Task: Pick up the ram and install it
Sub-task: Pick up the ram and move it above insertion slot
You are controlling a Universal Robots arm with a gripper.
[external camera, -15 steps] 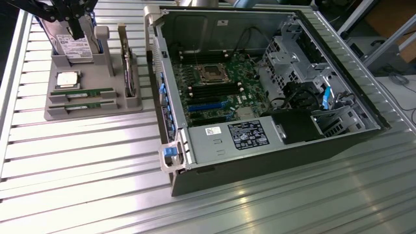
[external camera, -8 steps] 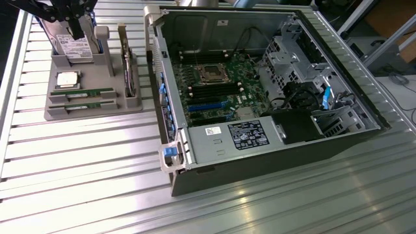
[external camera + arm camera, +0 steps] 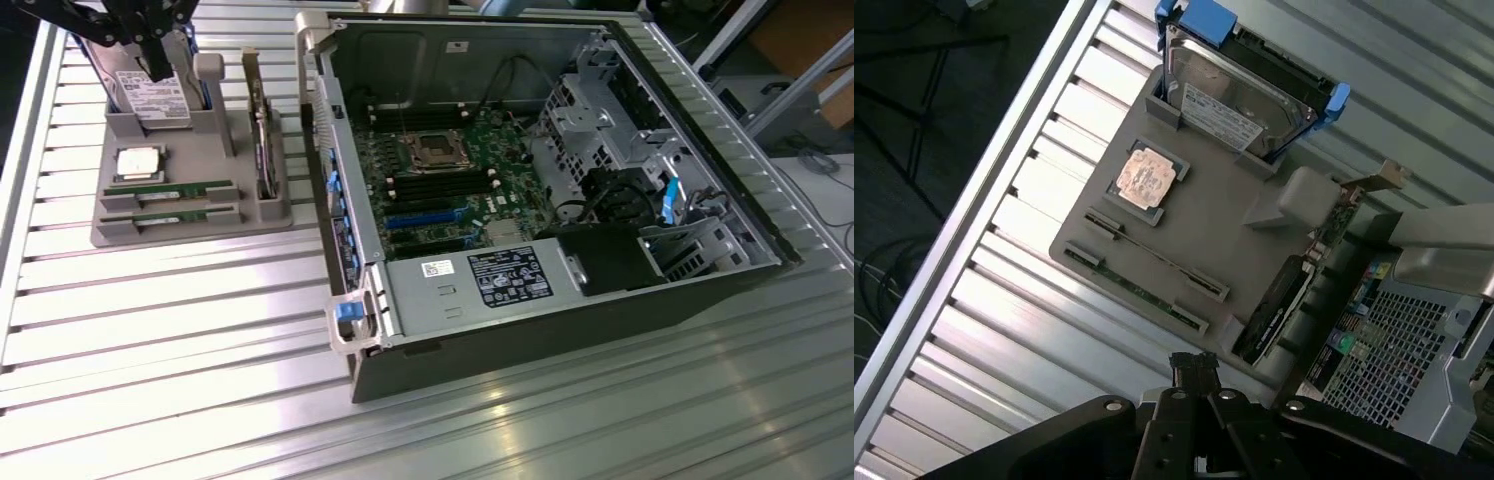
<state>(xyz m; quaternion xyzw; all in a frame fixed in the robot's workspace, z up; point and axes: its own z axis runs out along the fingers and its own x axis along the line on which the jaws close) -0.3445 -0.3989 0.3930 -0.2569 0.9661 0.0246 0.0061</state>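
Looking down past the gripper (image 3: 1194, 372), we see its two black fingers pressed together with nothing between them: closed and empty. It hangs in the air over the grey holder (image 3: 174, 235), touching none of the parts on it.

Moving out from the fingertips, we reach the ram (image 3: 167, 187), a narrow green stick with a white label, standing on edge in its slot in the holder. Its twin (image 3: 167, 214) sits in the next slot just beside it, parallel. Neither stick has been lifted.

Just past them we find the square silver processor (image 3: 140, 162) lying flat in its recess. Farther on, the hard drive (image 3: 150, 95) leans upright in its blue-edged carrier. An expansion card (image 3: 263, 150) stands on edge along the holder's side, toward the exterior view's right.

Beyond that card lies the open computer case (image 3: 534, 350) on the slatted metal table (image 3: 160, 330). Inside it we can make out the motherboard (image 3: 461, 205), and the row of black memory slots (image 3: 427, 185) beside the processor socket (image 3: 434, 150).
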